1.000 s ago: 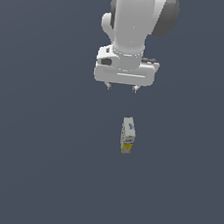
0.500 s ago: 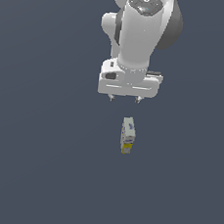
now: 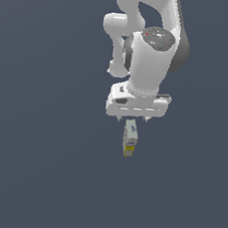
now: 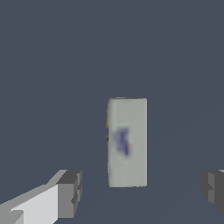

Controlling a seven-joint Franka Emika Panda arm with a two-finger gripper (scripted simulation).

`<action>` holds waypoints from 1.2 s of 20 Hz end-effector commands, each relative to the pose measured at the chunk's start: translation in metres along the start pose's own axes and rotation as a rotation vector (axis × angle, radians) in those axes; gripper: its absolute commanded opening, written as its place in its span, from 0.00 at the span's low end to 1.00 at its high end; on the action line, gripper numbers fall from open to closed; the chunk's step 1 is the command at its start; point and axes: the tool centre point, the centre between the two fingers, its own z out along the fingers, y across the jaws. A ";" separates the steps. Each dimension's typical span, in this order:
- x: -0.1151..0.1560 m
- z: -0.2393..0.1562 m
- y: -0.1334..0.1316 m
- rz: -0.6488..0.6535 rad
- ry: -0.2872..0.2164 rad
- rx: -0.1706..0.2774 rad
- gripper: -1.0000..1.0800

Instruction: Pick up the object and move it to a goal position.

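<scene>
A: How is the gripper seen to stand?

B: It is held spread wide. In the wrist view two grey fingertips are seen far apart, and nothing is clasped between them. In the exterior view the gripper is largely hidden under the white hand body, and only two short tips are made out below it.

A: And where is the object placed?

B: The small oblong box is seen in the wrist view between the lines of the two fingers, touched by neither, with open floor on both sides of it. A pale grey-white face with a bluish smudge of print is presented to the camera. In the exterior view the box is found just below the hand, its pale end nearest the gripper and its yellow end farthest from it. Whether it is touched by the hand body cannot be told from that view.

A: What is found further out?

B: A plain dark grey floor is spread under everything. The white arm is seen rising from the hand toward the top edge of the exterior view.
</scene>
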 end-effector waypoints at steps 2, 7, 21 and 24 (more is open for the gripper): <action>0.010 0.010 -0.005 -0.012 0.007 0.000 0.96; 0.016 0.016 -0.009 -0.019 0.011 0.000 0.96; 0.015 0.058 -0.009 -0.020 0.011 0.000 0.96; 0.016 0.065 -0.009 -0.020 0.011 0.000 0.96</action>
